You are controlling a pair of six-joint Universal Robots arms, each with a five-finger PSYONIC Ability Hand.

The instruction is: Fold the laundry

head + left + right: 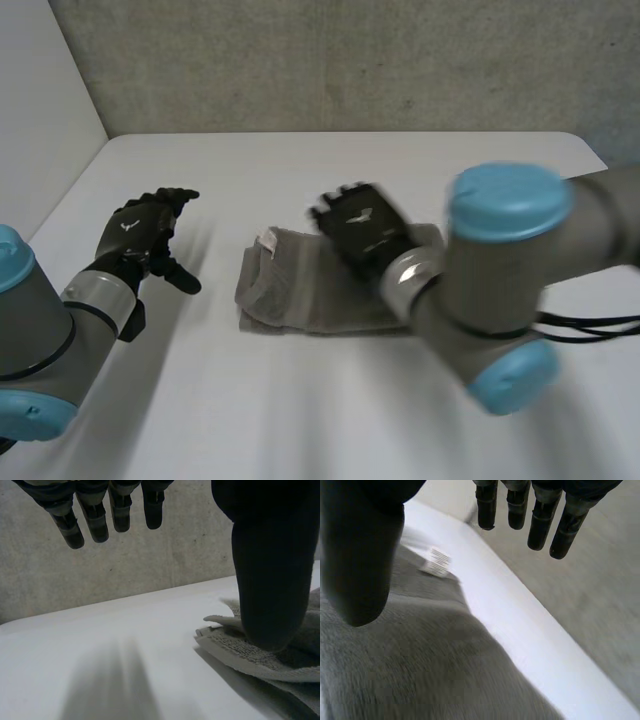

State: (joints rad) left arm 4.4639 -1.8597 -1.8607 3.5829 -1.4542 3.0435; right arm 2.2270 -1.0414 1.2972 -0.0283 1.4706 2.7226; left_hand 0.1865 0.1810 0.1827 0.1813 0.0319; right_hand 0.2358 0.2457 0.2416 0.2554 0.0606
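Right hand (358,228) spread over the folded grey towel (290,295) under its palm, left hand (140,232) relaxed open beside it, untouching, risking rucked layers if dragged sideways while pressing down.

A white tabletop (350,170) stands against a grey concrete wall (350,60). One folded grey towel (290,295) lies flat near its middle, layered edges stacked together, with a small white tag (267,240) at one corner.
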